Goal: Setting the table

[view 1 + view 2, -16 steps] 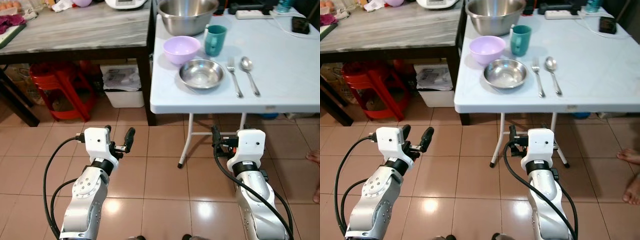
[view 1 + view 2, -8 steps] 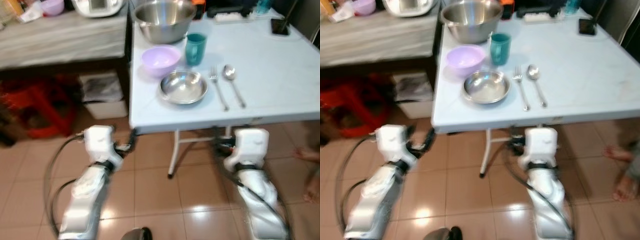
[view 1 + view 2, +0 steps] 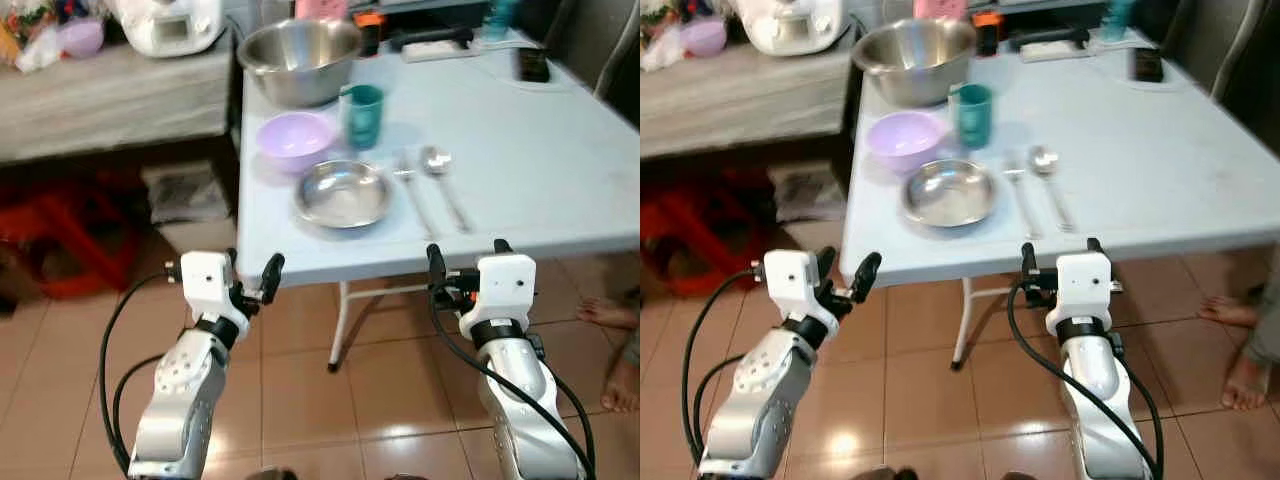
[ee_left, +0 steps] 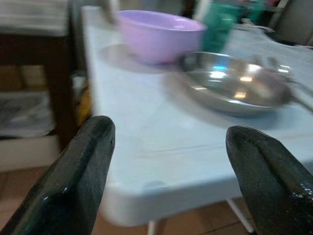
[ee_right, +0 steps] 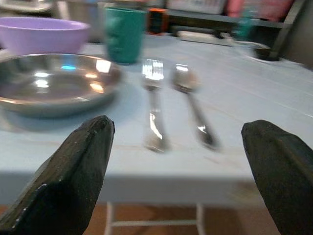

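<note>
- A shallow steel plate (image 3: 343, 194) sits near the front left corner of the pale blue table (image 3: 540, 160), shiny, with its rim well in from the edge.
- Just behind the plate stands a lilac bowl (image 3: 294, 139); a teal cup (image 3: 364, 113) stands beside that bowl, and a large steel mixing bowl (image 3: 298, 60) sits further back.
- A fork (image 3: 414, 190) and a spoon (image 3: 441, 178) lie side by side just right of the plate, handles pointing toward the table's front edge.
- The right half of the tabletop is bare; a power strip (image 3: 436, 47) and a dark phone (image 3: 531, 64) lie at the far side.
- The left gripper (image 3: 250, 277) hangs just off the front edge near the corner, fingers spread wide and holding nothing.
- The right gripper (image 3: 465, 262) is at the front edge in front of the cutlery, fingers likewise wide apart and empty.
- Tiled floor (image 3: 380, 360) lies open beneath both arms; a person's bare foot (image 3: 612, 312) rests on it at the right.
- The left wrist view looks low across the corner at the plate (image 4: 234, 83) and bowl (image 4: 159, 34); the right wrist view brings the fork (image 5: 153, 100) and spoon (image 5: 193, 100) close, though blurred.
- A wooden counter (image 3: 110, 95) with a white appliance (image 3: 170, 22) stands left of the table, a red stool (image 3: 50, 235) beneath it.
</note>
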You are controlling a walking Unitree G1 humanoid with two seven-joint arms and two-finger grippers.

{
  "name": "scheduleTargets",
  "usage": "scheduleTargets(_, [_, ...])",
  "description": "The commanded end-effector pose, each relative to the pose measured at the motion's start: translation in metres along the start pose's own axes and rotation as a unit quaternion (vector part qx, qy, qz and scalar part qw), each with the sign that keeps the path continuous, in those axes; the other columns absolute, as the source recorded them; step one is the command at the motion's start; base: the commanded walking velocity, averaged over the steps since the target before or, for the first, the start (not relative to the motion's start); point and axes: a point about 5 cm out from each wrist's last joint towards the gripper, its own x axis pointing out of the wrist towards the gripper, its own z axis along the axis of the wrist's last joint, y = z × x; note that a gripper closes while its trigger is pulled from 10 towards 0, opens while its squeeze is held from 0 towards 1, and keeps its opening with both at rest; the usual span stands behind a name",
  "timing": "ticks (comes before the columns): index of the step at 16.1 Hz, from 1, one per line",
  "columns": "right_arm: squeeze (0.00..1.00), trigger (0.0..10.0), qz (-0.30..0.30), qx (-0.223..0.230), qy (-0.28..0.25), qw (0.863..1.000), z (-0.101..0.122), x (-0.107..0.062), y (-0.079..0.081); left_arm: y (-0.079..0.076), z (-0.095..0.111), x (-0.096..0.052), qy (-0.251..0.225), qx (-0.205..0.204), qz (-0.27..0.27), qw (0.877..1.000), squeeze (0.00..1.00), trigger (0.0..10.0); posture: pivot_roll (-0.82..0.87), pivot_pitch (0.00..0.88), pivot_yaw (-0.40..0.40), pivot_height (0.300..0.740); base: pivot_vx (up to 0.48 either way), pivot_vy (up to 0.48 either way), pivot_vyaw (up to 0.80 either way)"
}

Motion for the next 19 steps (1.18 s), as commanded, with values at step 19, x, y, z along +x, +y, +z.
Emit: scheduleTargets(19, [0.0, 10.0, -0.008, 0.022, -0.009, 1.0, 0.011, 0.0, 0.003, -0.001, -0.01, -0.025, 0.037, 0.021, -0.084, 0.996, 0.0, 10.0, -0.1, 0.19, 0.079, 0.74, 0.101, 0.0, 0.09])
